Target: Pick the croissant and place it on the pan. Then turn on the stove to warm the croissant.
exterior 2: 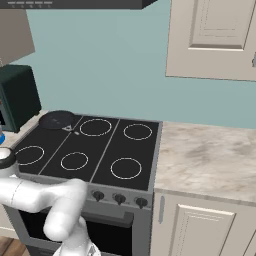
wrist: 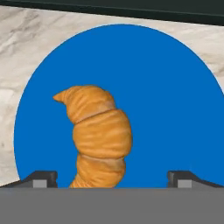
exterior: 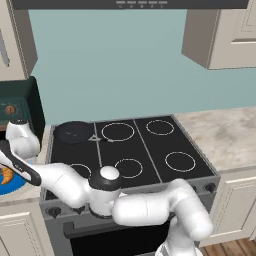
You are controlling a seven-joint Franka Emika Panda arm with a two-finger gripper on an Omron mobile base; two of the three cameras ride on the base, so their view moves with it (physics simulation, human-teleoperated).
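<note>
The fingers point(wrist: 42, 178) stood wide apart, bracketing the croissant point(wrist: 98, 135), which lay on the blue plate point(wrist: 175, 96) toward seven o'clock. Descending squarely and closing across its thick middle seemed best; the pan point(exterior: 74, 132) waited at the stove's point(exterior: 150, 147) eleven o'clock burner.

One croissant point(wrist: 98, 135) is lying on one round blue plate point(wrist: 175, 109), and the plate is resting on the marble bench point(wrist: 17, 52) to the left of the stove point(exterior: 145, 150). One black pan point(exterior: 74, 132) is sitting on the stove's rear-left burner. Five white burner rings are showing on the stove top, two in the rear row and three in the front. Three dark knobs point(exterior 2: 119, 199) are showing on the stove's grey front panel in the right base view. One dark green toaster oven point(exterior 2: 19, 95) is standing left of the stove.
</note>
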